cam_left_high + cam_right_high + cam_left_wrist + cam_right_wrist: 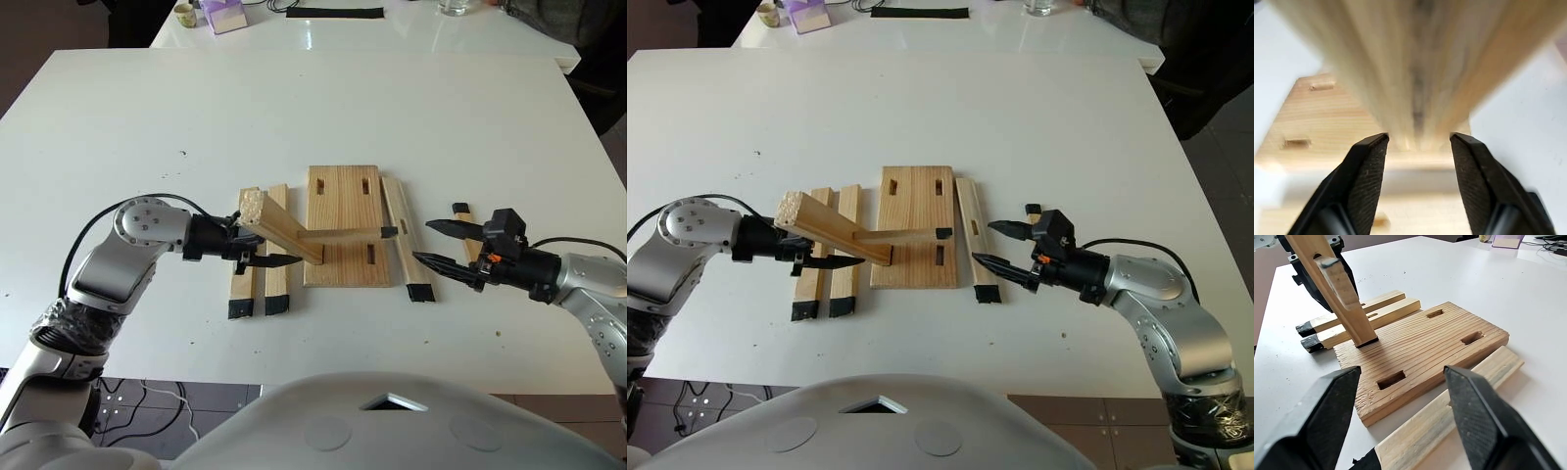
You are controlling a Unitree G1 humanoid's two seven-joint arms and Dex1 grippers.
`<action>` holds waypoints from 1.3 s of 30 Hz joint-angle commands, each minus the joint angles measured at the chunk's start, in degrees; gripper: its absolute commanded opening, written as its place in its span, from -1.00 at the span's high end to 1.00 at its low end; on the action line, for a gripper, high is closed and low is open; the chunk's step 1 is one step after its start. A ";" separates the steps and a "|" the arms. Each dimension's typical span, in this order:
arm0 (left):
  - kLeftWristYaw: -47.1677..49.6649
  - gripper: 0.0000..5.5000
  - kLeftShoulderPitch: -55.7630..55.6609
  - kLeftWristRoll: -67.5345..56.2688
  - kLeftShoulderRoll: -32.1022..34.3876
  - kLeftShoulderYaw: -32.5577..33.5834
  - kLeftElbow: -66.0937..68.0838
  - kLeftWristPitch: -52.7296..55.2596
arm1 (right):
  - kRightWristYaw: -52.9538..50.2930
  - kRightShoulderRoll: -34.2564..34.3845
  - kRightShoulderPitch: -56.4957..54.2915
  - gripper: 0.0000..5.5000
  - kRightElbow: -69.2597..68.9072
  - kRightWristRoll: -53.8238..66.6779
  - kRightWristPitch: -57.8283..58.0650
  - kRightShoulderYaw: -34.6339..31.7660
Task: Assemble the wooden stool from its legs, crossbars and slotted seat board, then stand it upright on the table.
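The right hand (427, 242) hovers low over the table (294, 108), fingers spread, with nothing between them. It is just right of a loose leg (398, 211) lying along the seat board (343, 201). The left hand (1419, 141) pinches a tilted leg (284, 230), its fingers (1369, 166) pressed to either side of the wood. A crossbar (348, 233) juts from that leg over the board. The right wrist view shows the leg's black foot (1366, 340) down on the board near its left edge, and three slots (1391, 379) open. Two more legs (277, 284) lie side by side left of the board. Farther off, a second table (392, 29) carries a cup (184, 14), a purple box (225, 14) and a glass (453, 6); I cannot tell their contents.
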 commanded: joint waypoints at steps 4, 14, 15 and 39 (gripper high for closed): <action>3.09 -0.28 1.18 -1.20 0.70 5.02 -3.93 6.44 | -1.47 0.86 1.25 -0.13 -1.57 -0.17 -0.16 -0.48; 14.36 -0.28 14.55 -7.74 3.23 23.34 -13.86 25.28 | -5.45 3.66 13.57 -0.13 -8.10 0.07 -2.04 -8.48; 17.31 -0.28 15.18 -7.92 2.60 23.99 -15.45 29.37 | -6.19 4.62 15.91 -0.13 -9.04 0.09 -2.54 -9.96; 38.74 -0.28 25.84 -5.89 -2.07 23.92 -19.65 51.50 | -10.89 9.15 18.96 -0.13 -10.49 -1.99 -4.37 -9.44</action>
